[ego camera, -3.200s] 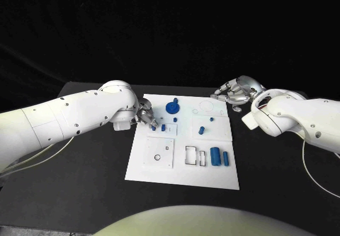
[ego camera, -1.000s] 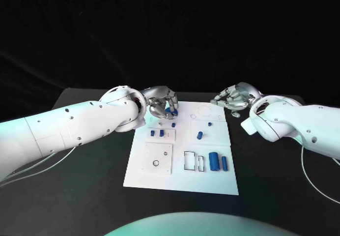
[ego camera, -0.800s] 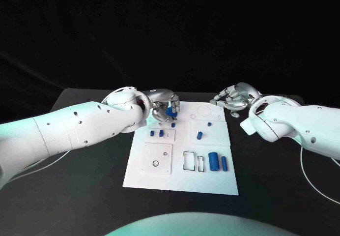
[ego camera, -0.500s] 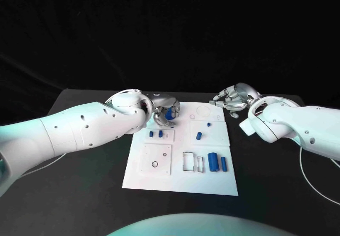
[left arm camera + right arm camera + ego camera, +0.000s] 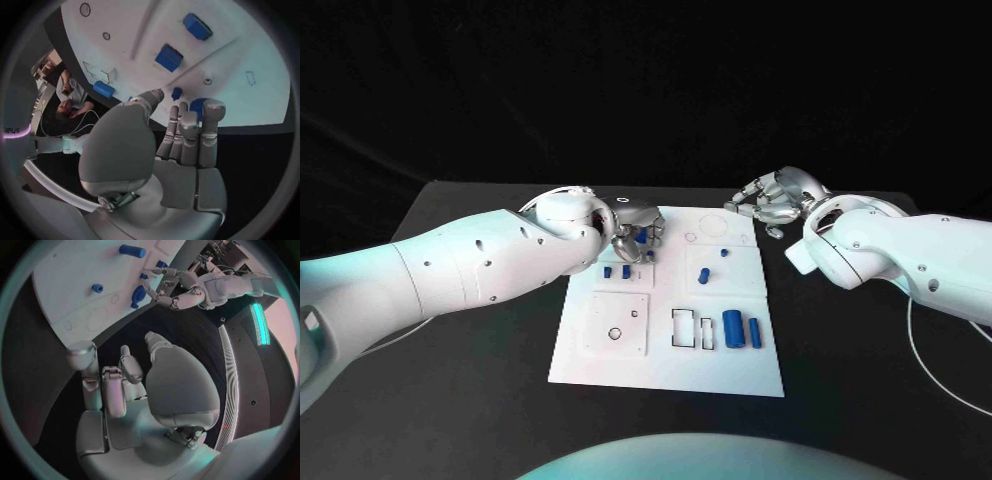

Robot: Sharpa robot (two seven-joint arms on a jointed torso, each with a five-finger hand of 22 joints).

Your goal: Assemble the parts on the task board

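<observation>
Two hands are at the far end of the task board [image 5: 668, 375], the white plate taken here as the reference. The left hand [image 5: 636, 231] is over the board's far left corner, fingers curled down above a blue gear-shaped part [image 5: 645, 237], not gripping it. The left wrist view places the fingertips [image 5: 213, 109] at the board's edge, above a blue piece [image 5: 197, 106] that they partly hide. The right hand [image 5: 770, 205] sits just off the board's far right corner, above the black table [image 5: 473, 400], fingers curled inward and holding nothing, not touching the board.

On the board, near the left hand, two small blue blocks [image 5: 617, 270] stand side by side in a square plate. Toward the board's middle lies a short blue peg [image 5: 705, 274], with a smaller blue stud [image 5: 726, 252] just beyond it. At the board's near right, a thick blue cylinder [image 5: 734, 328] and a thinner blue pin [image 5: 756, 333] lie parallel, beside rectangular outlines.
</observation>
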